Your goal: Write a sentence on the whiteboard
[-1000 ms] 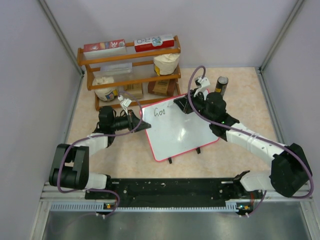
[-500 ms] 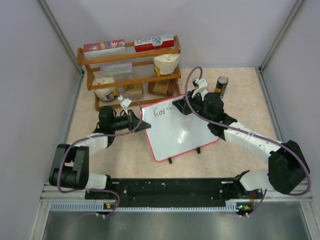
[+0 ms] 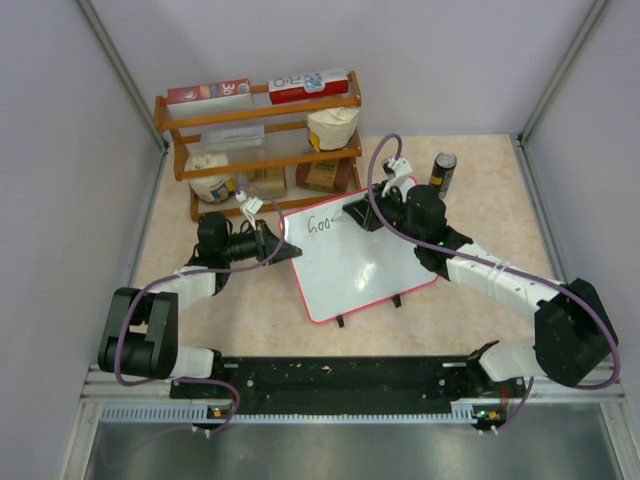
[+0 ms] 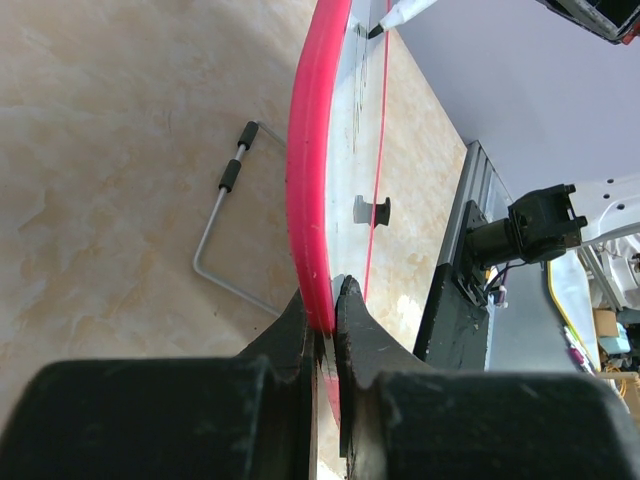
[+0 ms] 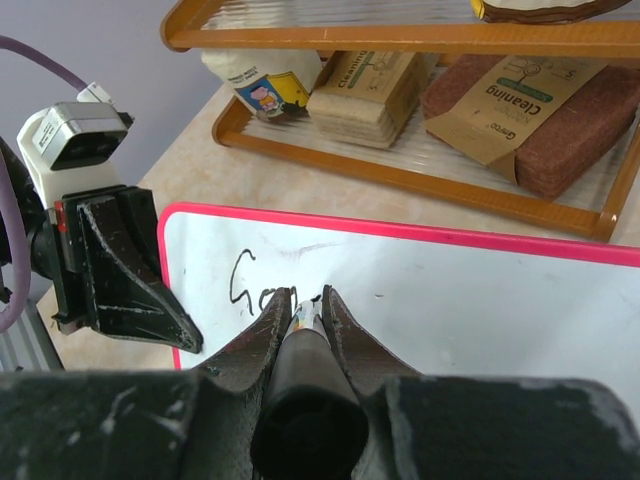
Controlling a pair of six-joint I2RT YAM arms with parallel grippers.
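The whiteboard (image 3: 360,265) sits mid-frame on the table (image 3: 250,310), long side running left to right. Left jaws pinch its left edge. Right jaws squeeze the marker (image 5: 305,425), tip at the end of the sentence (image 3: 319,222); bare board lies to the right.

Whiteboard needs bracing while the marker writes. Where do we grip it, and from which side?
Pinch the red-pink frame on the whiteboard's left edge, coming from the left, one finger above and one below. The board is thin and flat, that edge stands clear of the table, and the right end effector writes with the marker at the top. The left end effector is shut there.
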